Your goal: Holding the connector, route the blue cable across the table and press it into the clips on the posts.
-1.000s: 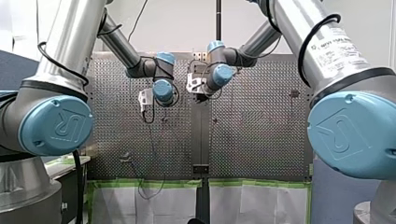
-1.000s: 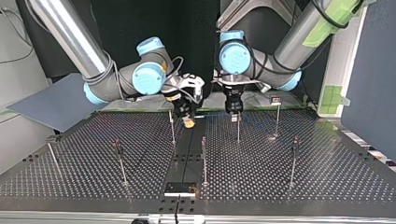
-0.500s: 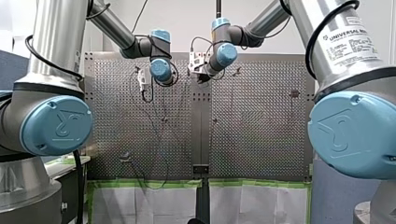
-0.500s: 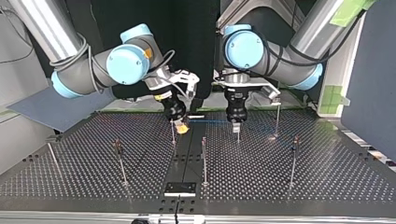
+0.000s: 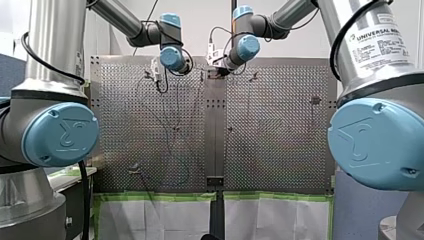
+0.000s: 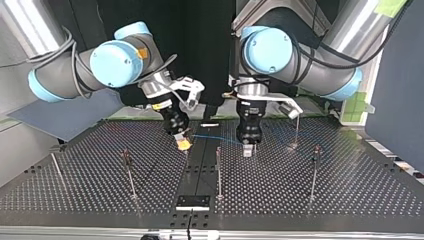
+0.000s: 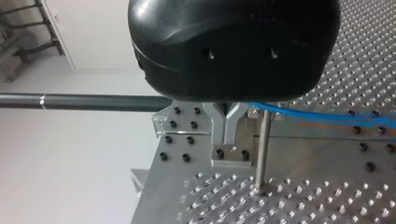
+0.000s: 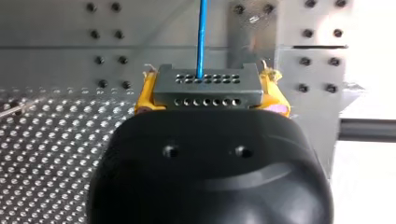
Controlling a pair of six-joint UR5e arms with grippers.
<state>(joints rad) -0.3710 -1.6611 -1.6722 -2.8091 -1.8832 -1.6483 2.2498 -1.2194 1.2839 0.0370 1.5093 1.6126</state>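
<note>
Emerging from a grey many-holed connector (image 8: 208, 88), one thin blue cable (image 8: 201, 37).

Two arms (image 6: 115, 62) (image 6: 280, 55), two hands (image 6: 184, 144) (image 6: 247, 149), one blue cable (image 6: 215, 138), one connector (image 8: 208, 85), seven posts (image 6: 218, 172), one table (image 6: 350, 190).

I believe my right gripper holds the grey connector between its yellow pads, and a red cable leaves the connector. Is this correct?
Not fully. The cable leaving the connector is blue, not red, as the right wrist view shows. The rest holds: my right gripper holds the grey connector between its yellow pads.
</note>
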